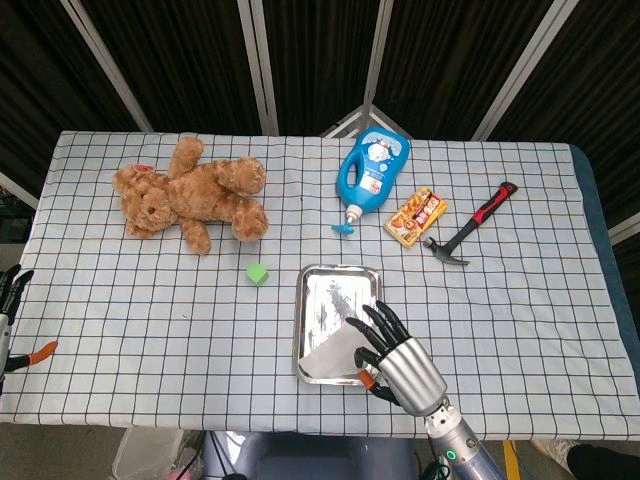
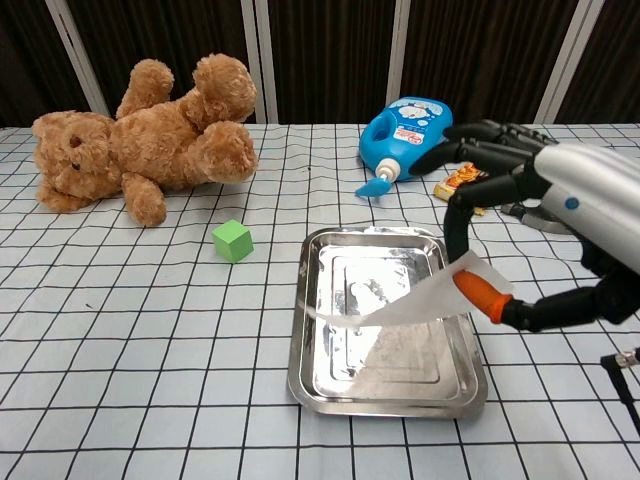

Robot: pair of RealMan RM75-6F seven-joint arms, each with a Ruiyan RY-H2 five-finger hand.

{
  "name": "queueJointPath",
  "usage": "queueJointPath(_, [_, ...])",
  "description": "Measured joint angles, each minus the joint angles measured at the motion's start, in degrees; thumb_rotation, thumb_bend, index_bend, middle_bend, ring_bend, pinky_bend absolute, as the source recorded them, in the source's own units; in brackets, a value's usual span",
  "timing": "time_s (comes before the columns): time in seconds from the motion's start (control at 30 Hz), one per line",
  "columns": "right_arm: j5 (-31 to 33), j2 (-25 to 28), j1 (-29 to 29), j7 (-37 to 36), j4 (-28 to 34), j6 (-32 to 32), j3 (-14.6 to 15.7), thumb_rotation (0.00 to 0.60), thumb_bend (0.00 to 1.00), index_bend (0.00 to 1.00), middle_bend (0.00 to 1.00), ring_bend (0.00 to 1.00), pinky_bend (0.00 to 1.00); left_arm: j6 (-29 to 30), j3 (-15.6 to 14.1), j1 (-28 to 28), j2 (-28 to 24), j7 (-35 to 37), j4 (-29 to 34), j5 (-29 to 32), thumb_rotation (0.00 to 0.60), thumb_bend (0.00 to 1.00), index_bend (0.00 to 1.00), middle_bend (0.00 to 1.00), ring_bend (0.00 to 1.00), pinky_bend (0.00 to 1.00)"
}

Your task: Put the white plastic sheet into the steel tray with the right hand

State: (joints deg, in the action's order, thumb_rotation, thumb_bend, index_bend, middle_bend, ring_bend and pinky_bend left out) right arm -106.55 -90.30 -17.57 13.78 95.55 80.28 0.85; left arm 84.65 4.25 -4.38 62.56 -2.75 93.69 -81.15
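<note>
Right hand (image 1: 400, 362) over the 4 o'clock corner of the tray (image 1: 339, 276), pinching one end of the white sheet (image 1: 331, 358) between an orange-tipped thumb and a finger; other fingers (image 2: 478, 131) spread apart above. Sheet (image 2: 408, 303) slanting down from that pinch toward 9 o'clock, hanging over the tray's (image 2: 300, 335) inside, far tip low over the steel near the left rim; touching the metal or not, cannot tell. Left hand (image 1: 10, 292) barely in sight at the table's 8 o'clock edge in the head view, dark fingers raised; how far apart, and whether holding anything, cannot tell.

Green cube (image 2: 232, 240) just off the tray at 10 o'clock, apart from it. Teddy bear (image 2: 140, 140) further out at 10 o'clock, lying on its side. Blue bottle (image 2: 408, 132) at 12 o'clock, nozzle toward the tray. Snack packet (image 1: 415, 216) at 1 o'clock beside the bottle, and a hammer (image 1: 472, 223) just past it at 2 o'clock. All on a checked cloth (image 1: 150, 310).
</note>
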Motion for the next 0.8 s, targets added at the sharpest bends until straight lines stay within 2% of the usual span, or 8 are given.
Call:
queueJointPath(0.43, [1.7,-1.8,-0.8,-11.6,-14.0,-1.7,2.6,0.600,0.53,0.67,0.22,0.02,0.00,-0.5,0.1,-0.2,0.0,-0.4,0.0,0.7,0.600,0.00,0.00,0.00,0.00,0.00])
queueJointPath(0.8, [-3.8,-5.7,-5.1,-23.8,-23.3,1.2,3.1,0.600,0.53,0.67,0.22,0.02,0.00,-0.5,0.6,-0.1,-0.1,-0.3,0.2,1.7,0.600,0.00,0.00,0.00,0.00,0.00])
